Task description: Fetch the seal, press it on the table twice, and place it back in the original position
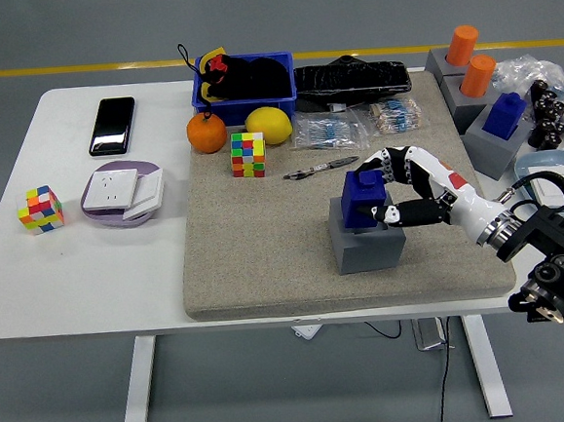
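The seal (364, 198) is a blue block with a knob, sitting in a grey holder block (367, 243) on the beige mat (266, 261). My right hand (397, 187) comes in from the lower right and has its fingers curled around the seal, thumb at its front and fingers over its top right. The seal still rests in the holder. My left arm is out of view.
A pen (320, 169) lies just behind the seal. A Rubik's cube (247, 155), orange (206, 132), lemon (268, 125) and blue bin (245, 85) stand at the back. More grey holders with orange and blue seals (484, 107) stand at right. A phone (112, 125) lies at left.
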